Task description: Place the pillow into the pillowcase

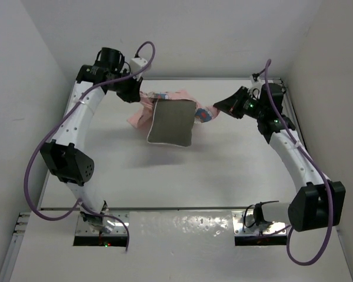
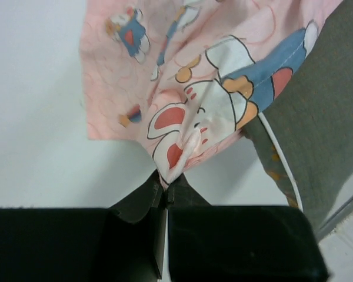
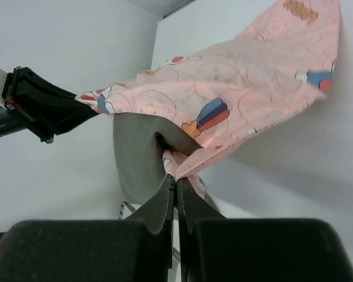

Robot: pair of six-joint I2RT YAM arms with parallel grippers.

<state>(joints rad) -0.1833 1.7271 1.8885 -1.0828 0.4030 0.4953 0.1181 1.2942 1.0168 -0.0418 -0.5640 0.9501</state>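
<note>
The olive-grey pillow (image 1: 171,122) with white piping hangs tilted above the table, its upper part inside the pink rabbit-print pillowcase (image 1: 142,111). My left gripper (image 1: 133,94) is shut on the case's left edge; in the left wrist view (image 2: 165,187) the cloth (image 2: 182,88) is pinched between the fingers, with the pillow (image 2: 323,129) to the right. My right gripper (image 1: 219,106) is shut on the case's right edge; in the right wrist view (image 3: 176,179) it pinches the cloth (image 3: 235,94) just below the pillow (image 3: 138,158). The case is held up between both grippers.
White walls enclose the table (image 1: 223,170) on three sides. Purple cables loop off both arms. The left gripper's black fingers show at the left of the right wrist view (image 3: 44,108). The arm bases (image 1: 100,220) sit at the near edge.
</note>
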